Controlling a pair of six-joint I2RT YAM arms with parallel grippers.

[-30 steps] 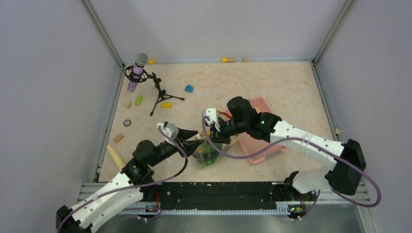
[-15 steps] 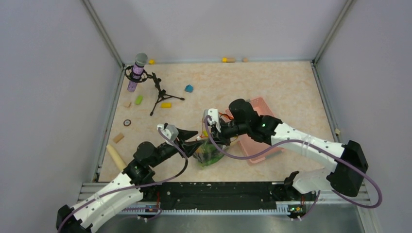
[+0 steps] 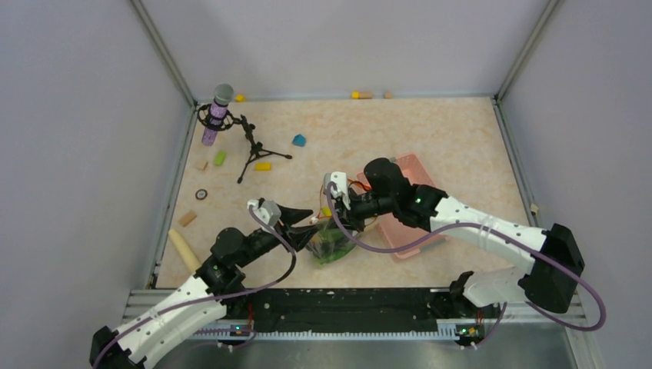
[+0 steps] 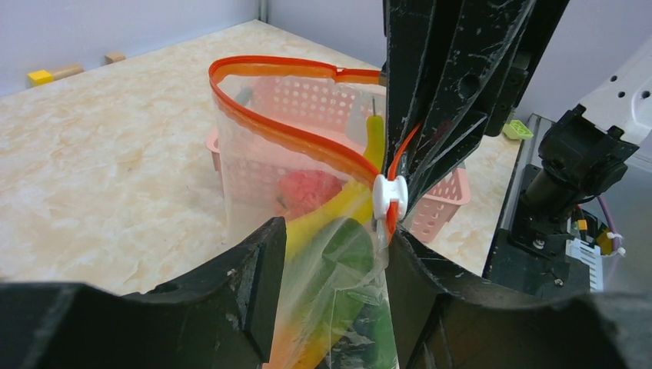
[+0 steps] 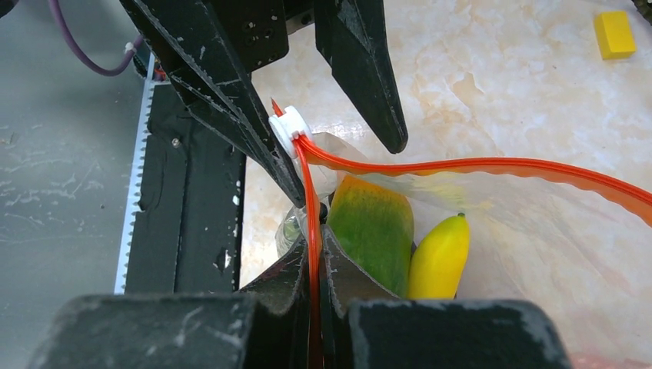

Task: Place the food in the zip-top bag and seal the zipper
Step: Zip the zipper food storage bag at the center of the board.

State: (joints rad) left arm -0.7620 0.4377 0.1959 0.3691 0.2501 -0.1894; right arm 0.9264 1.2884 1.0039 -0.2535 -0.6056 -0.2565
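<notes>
The zip-top bag (image 3: 330,244) stands upright between the two arms, its mouth partly open. Through its clear wall I see food: a yellow banana (image 5: 438,257), a green piece (image 5: 373,227) and a red tomato (image 4: 307,188). My right gripper (image 5: 314,238) is shut on the orange-red zipper (image 5: 311,200), just behind the white slider (image 5: 288,127). My left gripper (image 4: 334,254) is open and straddles the bag's corner. The slider (image 4: 390,196) rests against the tip of one of its fingers (image 4: 430,300). From above, both grippers (image 3: 307,224) (image 3: 342,221) meet at the bag's top.
The pink slatted basket (image 3: 415,231) lies to the right of the bag. A microphone on a tripod (image 3: 219,115) stands at the back left, with blue (image 3: 299,141), yellow (image 3: 263,165) and green (image 3: 220,157) blocks nearby. A wooden cylinder (image 3: 183,248) lies at the left edge.
Both grippers and the bag top have barely moved. The right gripper's hold on the zipper is the same and the left gripper stays open.
</notes>
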